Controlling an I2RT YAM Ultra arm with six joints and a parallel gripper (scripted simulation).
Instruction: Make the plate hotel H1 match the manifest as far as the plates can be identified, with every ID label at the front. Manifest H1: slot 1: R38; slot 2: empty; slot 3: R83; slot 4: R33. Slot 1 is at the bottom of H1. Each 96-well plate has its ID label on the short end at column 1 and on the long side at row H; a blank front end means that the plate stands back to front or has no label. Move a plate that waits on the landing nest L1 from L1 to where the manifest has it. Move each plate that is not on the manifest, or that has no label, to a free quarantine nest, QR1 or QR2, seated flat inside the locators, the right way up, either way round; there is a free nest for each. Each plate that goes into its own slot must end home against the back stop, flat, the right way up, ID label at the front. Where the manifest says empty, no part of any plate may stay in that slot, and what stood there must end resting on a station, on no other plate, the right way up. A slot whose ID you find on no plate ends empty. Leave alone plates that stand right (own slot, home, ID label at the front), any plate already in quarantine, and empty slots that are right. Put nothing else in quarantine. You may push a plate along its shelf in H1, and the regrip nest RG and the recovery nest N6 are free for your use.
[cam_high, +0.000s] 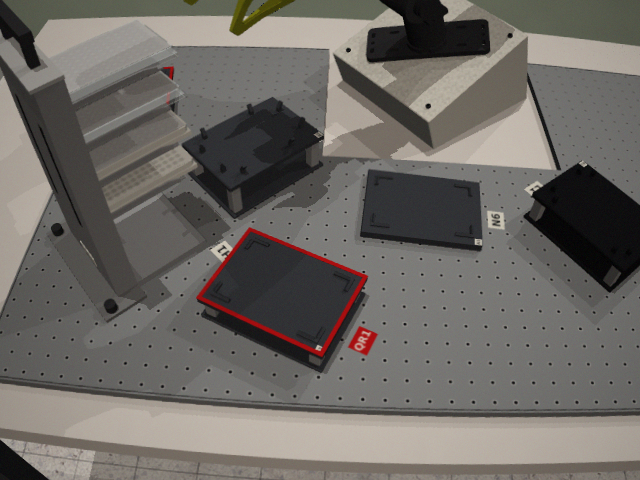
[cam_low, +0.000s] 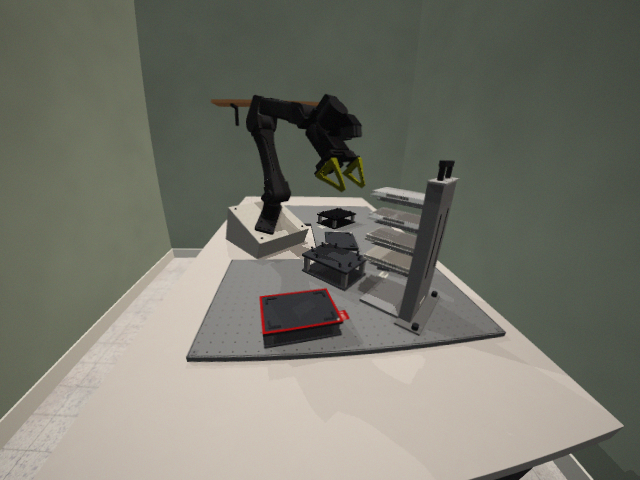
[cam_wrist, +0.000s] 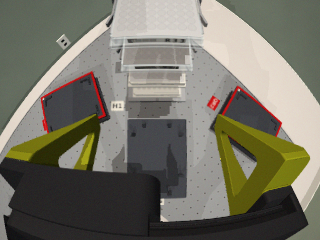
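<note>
The plate hotel H1 stands at the left, a grey tower with several shelves. A white well plate lies on a low shelf. The shelves above it hold pale translucent shapes, and I can read no ID label on any of them. In the wrist view the hotel is straight ahead and below. My gripper is open and empty, high above the deck beside the hotel's top. Its yellow fingers frame the wrist view. Only a fingertip shows at the top edge of the top view.
Quarantine nest QR1, with a red border, is empty. A second red-bordered nest shows in the wrist view. Nest N6 is empty. A raised dark nest with pins stands in front of the hotel. Another raised black nest is at the right. The arm's base block is at the back.
</note>
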